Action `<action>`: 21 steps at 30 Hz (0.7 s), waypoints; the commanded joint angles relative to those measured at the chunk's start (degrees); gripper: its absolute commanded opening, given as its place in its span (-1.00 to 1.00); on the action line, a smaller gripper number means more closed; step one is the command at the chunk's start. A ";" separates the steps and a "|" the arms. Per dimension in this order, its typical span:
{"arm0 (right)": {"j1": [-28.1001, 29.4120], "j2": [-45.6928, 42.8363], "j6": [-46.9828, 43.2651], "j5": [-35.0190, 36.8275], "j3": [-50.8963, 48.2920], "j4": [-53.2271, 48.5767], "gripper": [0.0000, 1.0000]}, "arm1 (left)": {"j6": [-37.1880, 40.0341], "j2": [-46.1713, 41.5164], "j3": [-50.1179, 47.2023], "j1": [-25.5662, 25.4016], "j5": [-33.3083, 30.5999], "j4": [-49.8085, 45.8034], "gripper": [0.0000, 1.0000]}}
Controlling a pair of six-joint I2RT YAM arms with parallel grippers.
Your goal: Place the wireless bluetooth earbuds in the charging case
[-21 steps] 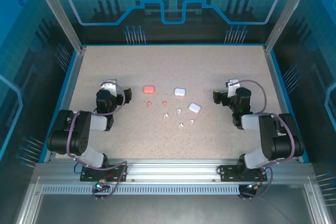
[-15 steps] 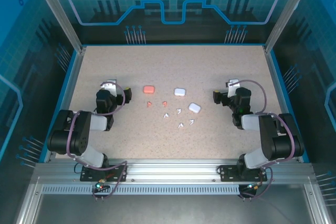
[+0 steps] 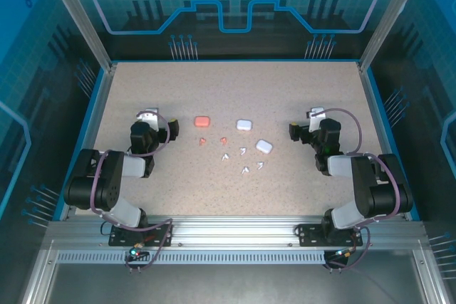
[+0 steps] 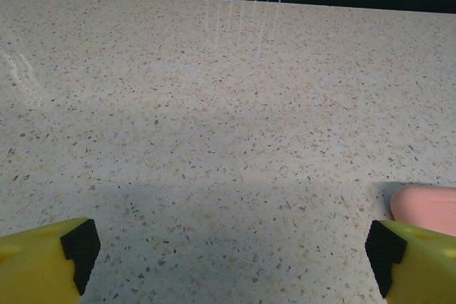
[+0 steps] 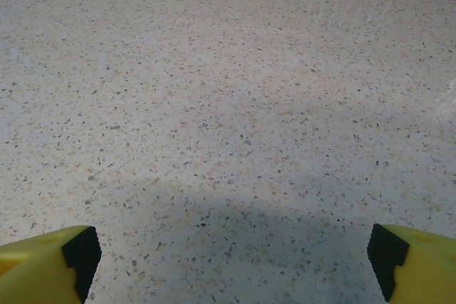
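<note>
Checking the wrist views first: seeing the left gripper (image 4: pixel 231 250) and the right gripper (image 5: pixel 228 254) both gaping wide, gripping nothing, just hanging over bare speckled table (image 5: pixel 214 105). Catching a salmon case (image 4: pixel 427 208) peeking in at the lower right of the left wrist frame. Switching to the top view: spotting the wireless bluetooth earbuds (image 3: pixel 242 151) lying loose around mid-frame, two salmon-red at left, four white lower right, two white cases (image 3: pixel 244 124) close by. Finding the grippers sitting center-left and center-right, well apart from the earbuds.
</note>
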 commanded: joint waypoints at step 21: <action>14.28 -14.90 -2.74 0.28 32.27 -78.77 1.00 | -33.17 -26.19 16.91 -1.64 12.66 -59.53 0.98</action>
